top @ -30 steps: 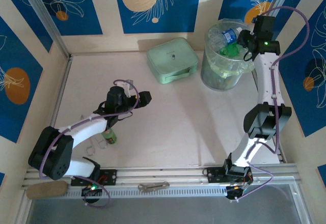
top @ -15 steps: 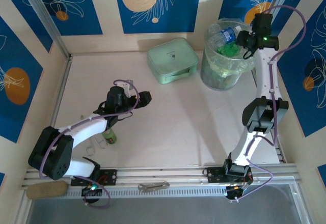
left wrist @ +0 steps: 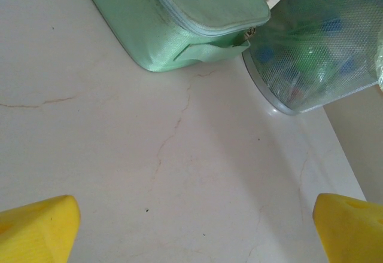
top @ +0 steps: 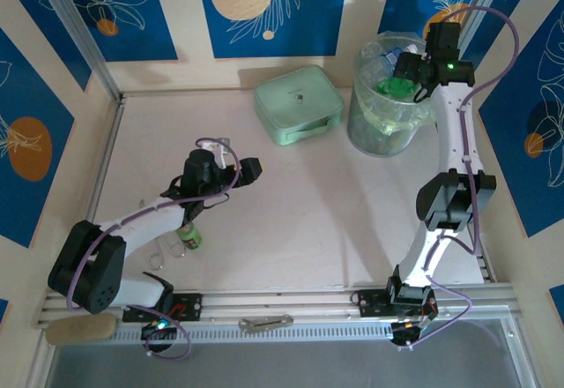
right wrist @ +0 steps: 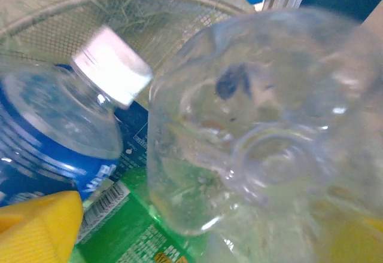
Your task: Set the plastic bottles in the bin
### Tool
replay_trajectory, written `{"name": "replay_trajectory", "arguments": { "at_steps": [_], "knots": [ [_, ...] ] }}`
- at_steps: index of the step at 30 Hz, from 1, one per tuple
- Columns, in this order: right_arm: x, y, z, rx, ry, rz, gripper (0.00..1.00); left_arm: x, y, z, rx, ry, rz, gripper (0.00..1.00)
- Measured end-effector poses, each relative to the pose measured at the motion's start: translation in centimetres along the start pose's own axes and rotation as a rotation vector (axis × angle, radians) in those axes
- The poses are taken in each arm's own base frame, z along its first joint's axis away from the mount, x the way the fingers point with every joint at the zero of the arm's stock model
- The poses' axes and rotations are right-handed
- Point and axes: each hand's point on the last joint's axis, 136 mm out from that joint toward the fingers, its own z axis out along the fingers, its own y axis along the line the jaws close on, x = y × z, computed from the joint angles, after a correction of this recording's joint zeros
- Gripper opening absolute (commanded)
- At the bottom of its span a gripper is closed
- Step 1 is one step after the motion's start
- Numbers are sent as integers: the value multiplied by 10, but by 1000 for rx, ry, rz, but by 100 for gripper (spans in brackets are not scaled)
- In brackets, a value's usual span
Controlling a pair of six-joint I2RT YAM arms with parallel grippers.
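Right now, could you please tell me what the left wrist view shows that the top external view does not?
The left wrist view adds fine cracks in the table and the left tool, its yellow fingertips wide apart. The top external view adds a green bottle beside the left arm and the right tool above the bin. Both share the mint-green case and the bin with bottles inside.

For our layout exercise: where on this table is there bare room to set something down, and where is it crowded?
Free: the middle of the table, between the left arm, the right arm and the mint-green case; the far-left corner beside the case. Crowded: the full bin, and bottles by the left arm.
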Motion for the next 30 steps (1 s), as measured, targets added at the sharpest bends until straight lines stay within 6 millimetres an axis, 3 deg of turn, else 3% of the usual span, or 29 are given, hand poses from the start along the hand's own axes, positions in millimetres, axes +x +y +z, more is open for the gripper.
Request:
{"name": "replay_trajectory", "arguments": {
  "at_steps": [9,15,19,23,26,30],
  "knots": [
    [-28,1,-59,-58,-118,19,96,1,1,0,-1,1,0,99],
    [-36,0,-102,-103,-220,34,94,2,4,0,-11,1,-2,99],
    [-48,1,-117,-169,-281,65,93,2,4,0,-14,-1,-2,99],
    [-70,8,-103,-241,-290,96,92,2,4,0,-14,0,-2,99],
    [-86,18,-78,-288,-274,119,91,2,4,0,-15,0,-2,99],
    [-81,30,-40,-338,-196,151,91,3,5,-1,-20,2,-3,99]
  ]
}}
